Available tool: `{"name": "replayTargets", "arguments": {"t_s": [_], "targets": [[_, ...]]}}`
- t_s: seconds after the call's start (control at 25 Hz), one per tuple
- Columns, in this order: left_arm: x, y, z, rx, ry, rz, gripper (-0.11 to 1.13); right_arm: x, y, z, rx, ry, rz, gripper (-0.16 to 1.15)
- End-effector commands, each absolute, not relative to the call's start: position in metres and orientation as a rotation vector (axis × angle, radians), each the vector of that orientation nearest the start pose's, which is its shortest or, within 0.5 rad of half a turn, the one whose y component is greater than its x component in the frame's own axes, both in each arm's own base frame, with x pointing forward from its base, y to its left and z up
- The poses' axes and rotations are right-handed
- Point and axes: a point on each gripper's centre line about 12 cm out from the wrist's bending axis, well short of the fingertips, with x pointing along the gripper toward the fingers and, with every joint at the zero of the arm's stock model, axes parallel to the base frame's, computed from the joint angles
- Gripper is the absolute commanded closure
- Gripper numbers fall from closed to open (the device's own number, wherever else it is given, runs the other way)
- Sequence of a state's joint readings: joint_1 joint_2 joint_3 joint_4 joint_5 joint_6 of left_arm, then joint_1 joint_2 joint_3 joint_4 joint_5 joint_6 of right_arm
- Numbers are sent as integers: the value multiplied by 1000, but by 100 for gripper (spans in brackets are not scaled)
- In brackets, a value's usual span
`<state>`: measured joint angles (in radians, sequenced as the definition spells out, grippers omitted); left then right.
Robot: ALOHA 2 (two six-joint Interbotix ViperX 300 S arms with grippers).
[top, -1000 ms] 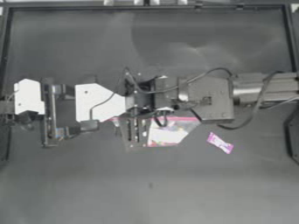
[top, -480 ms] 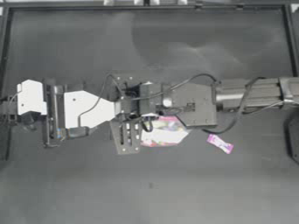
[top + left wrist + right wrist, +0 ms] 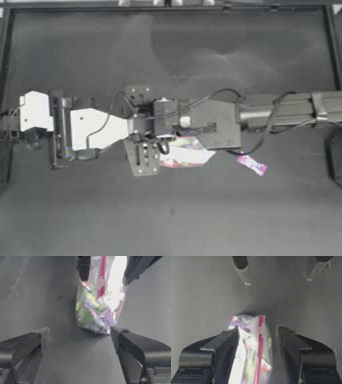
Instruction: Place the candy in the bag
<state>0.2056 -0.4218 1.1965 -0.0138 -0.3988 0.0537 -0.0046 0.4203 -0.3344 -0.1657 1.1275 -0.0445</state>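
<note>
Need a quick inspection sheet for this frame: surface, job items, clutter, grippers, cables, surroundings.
Surface: dark table, bare around the work area.
Job's things: bag at table centre, between the right gripper's fingers, pink seal strip showing; candy lies loose on the table to the bag's right, outside the bag.
Clutter: nothing seen.
Grippers: right gripper reaches across the middle, jaws either side of the bag; whether it is clamped cannot be told. Left gripper open, facing the bag, not touching it.
Cables: black cable loops along the right arm.
Surroundings: raised frame along the table's edge.
</note>
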Motion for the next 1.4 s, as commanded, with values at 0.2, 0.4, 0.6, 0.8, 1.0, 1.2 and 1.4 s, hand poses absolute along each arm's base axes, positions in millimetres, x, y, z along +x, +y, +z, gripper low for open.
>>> {"name": "replayTargets", "arguments": {"t_s": [0.2,0.4,0.6,0.8,1.0,1.2,1.4], "targets": [[255,53,180,8,348,198,1,520,-20,262,-193,1164,-68,15],[255,53,180,8,348,198,1,519,-19,259,-185,1187,-68,15],[255,53,180,8,348,198,1,519,-19,259,-185,1187,-70,17],[255,53,180,8,348,198,1,520,-18,259,-183,1189,-69,21],[255,53,180,8,348,198,1,521,-18,261,-182,1184,-68,28],[255,53,179,8,350,198,1,524,-18,259,-187,1193,-69,33],[254,53,179,8,351,198,1,525,-17,258,-185,1210,-71,37]]}}
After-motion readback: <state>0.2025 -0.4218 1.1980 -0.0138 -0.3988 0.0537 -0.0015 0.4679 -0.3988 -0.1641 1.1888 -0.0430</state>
